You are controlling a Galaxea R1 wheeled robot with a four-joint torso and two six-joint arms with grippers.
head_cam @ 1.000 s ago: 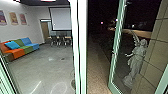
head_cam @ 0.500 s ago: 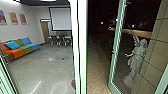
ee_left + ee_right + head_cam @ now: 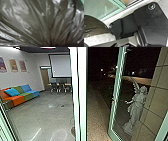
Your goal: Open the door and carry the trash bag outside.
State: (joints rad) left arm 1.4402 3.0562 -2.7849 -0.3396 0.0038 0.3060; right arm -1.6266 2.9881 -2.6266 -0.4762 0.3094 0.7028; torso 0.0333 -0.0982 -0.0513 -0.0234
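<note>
- Moved since the earlier frame: nothing discernible; no fresh progress of the carry is indicated.
- Pale-green-framed glass door (image 3: 115, 99), right of centre in the head frame: seen swung open beside dark paving (image 3: 96, 119); the opening step is judged done.
- Dark, glossy plastic trash bag (image 3: 31, 18), pleats gathered: seen close up at the left wrist; its carrying is judged unfinished.
- Jaws, left gripper and right gripper: whether apart, together or clamped cannot be told.
</note>
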